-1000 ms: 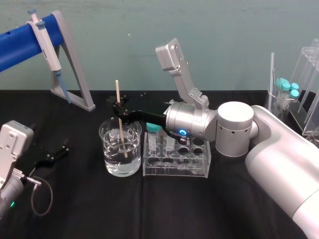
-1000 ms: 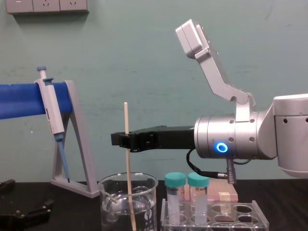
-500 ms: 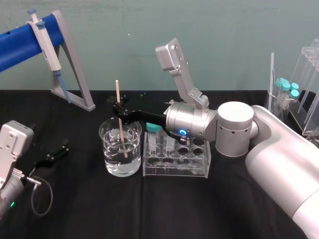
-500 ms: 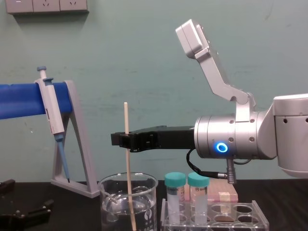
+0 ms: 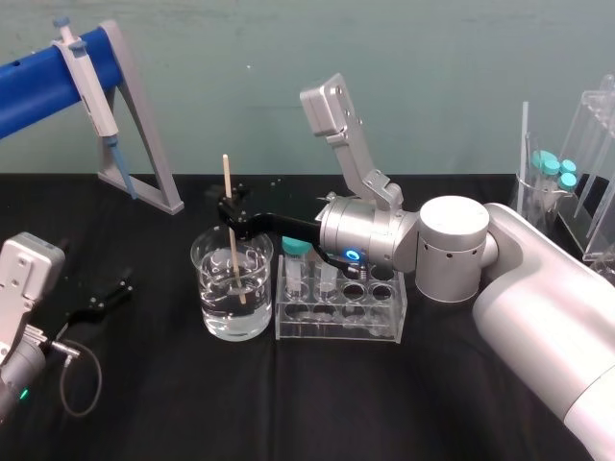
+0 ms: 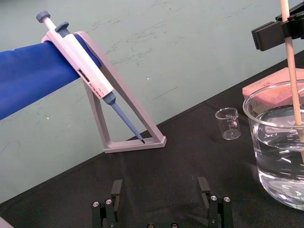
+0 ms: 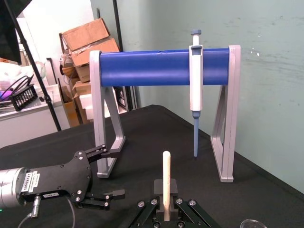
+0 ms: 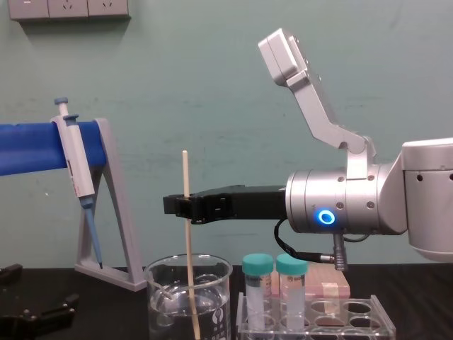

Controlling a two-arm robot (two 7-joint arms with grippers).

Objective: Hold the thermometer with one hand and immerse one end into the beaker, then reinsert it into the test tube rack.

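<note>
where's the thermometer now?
Head view, left of centre: the thermometer stands upright, gripped by the right hand, its lower end immersed in the beaker, just left of the rack. Left hand idles open, far left.

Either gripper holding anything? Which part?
The right gripper is shut on the thermometer, clamping its upper third; the lower end sits in the beaker. The left gripper is open, empty.

Lit brightly and evenly from above. Glinting softly on the beaker; matte on the cloth beneath it; glowing blue at the ring beside it.
</note>
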